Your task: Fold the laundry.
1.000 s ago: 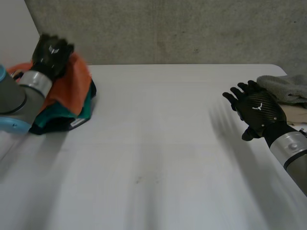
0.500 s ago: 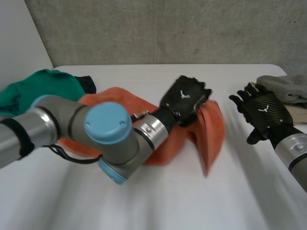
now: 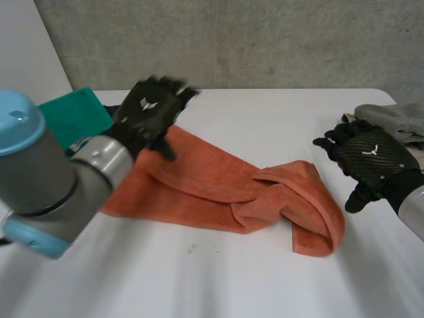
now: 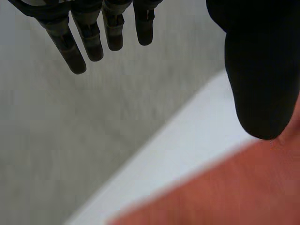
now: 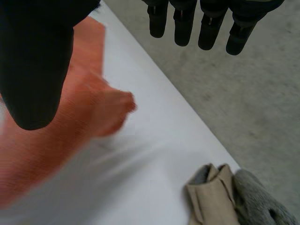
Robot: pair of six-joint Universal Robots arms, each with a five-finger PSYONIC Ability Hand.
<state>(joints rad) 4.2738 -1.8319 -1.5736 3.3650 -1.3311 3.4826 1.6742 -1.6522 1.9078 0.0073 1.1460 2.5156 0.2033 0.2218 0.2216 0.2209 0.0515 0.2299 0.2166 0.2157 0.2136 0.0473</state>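
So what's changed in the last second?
The left hand pulled the orange towel off the green cloth toward the right hand, let go and drew back over its left end, open. The right hand stayed open beside the grey cloth.

Orange towel (image 3: 218, 189) rumpled across white surface (image 3: 199, 278). Left hand (image 3: 149, 112), fingers spread, over its left end, beside green cloth (image 3: 76, 116). Right hand (image 3: 368, 159) open, apart from towel, near grey cloth (image 3: 394, 119).

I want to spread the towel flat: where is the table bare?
Bare: the table in front of the orange towel, and the back strip between left hand and right hand. Crowded: green cloth by the left hand, grey cloth beyond the right hand.
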